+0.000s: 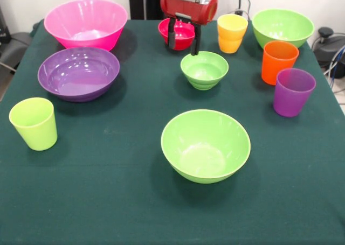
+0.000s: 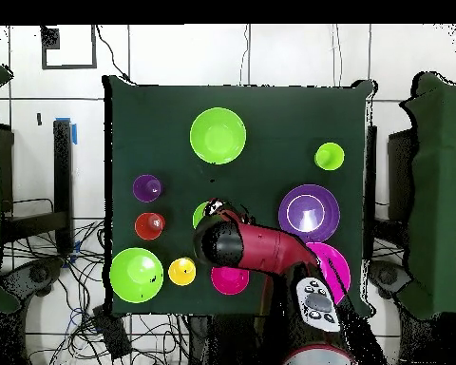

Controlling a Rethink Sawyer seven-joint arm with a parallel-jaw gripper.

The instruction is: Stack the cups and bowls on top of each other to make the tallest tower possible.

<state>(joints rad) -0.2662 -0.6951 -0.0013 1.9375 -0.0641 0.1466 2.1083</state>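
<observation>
My gripper hangs open with nothing between its fingers. It is just behind the small lime green bowl and in front of the small red bowl. In the overhead view the arm covers the gripper and most of that small green bowl. The pink bowl and purple bowl sit at the left. A large green bowl is in the middle and another green bowl at the back right. The cups stand singly: lime green, yellow-orange, orange, purple. Nothing is stacked.
The table has a dark green cloth. Cables and dark equipment lie beyond its edges on both sides.
</observation>
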